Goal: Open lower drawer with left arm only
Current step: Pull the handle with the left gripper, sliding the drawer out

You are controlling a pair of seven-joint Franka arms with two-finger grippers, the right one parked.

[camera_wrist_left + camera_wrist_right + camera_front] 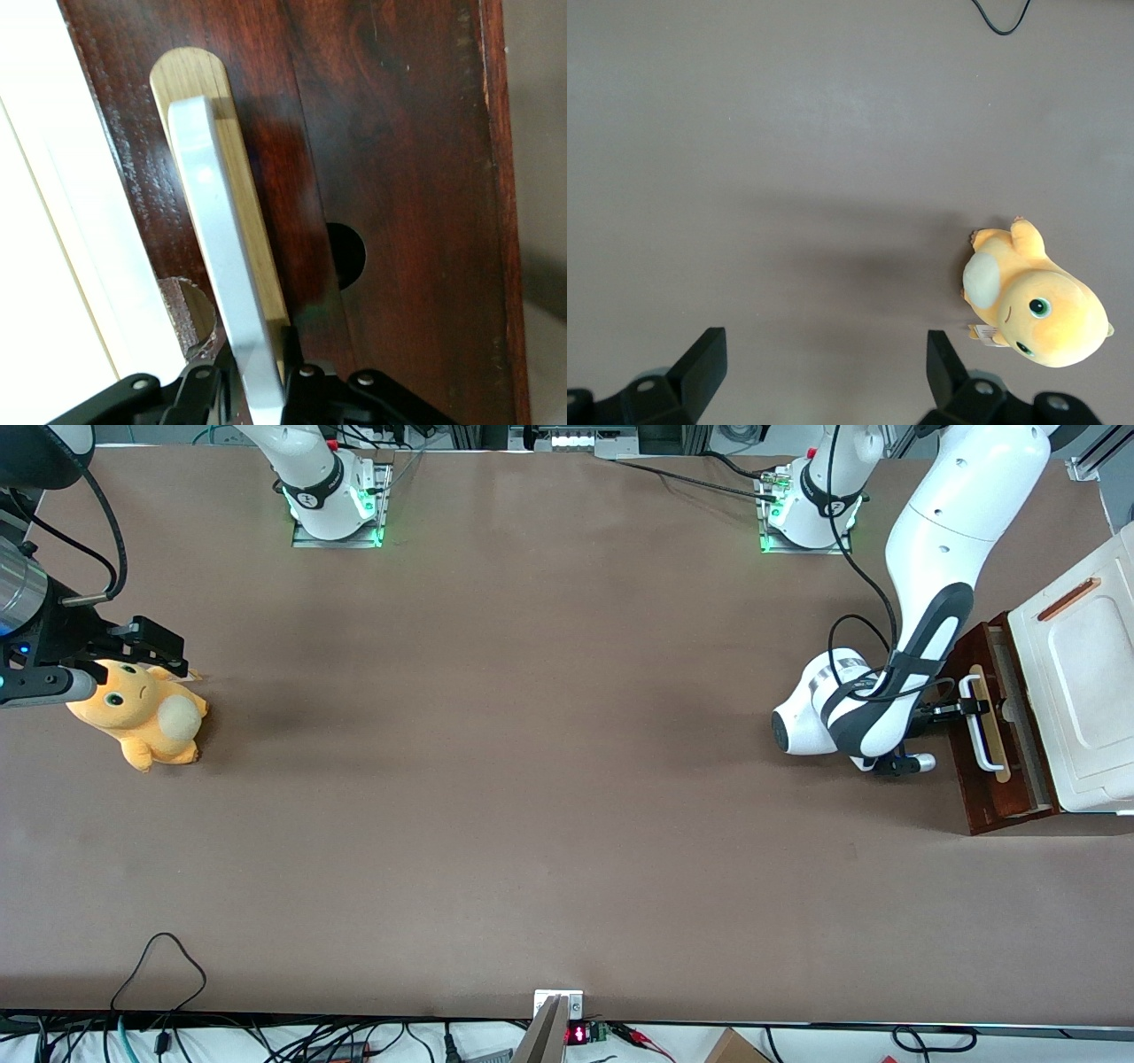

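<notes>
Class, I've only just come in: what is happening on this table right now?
The left arm has reached to the small cabinet at the working arm's end of the table. Its gripper is at the white loop handle of the lower drawer, with one finger on each side of the handle. The dark wooden drawer front stands out from under the white cabinet top, with a pale strip of its inside showing. An orange plush toy lies toward the parked arm's end of the table.

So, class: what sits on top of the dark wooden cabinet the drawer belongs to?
A white moulded top with an orange-brown slot covers it. The gripper grips the lower drawer's white handle; the drawer's inside shows as a pale strip.
</notes>
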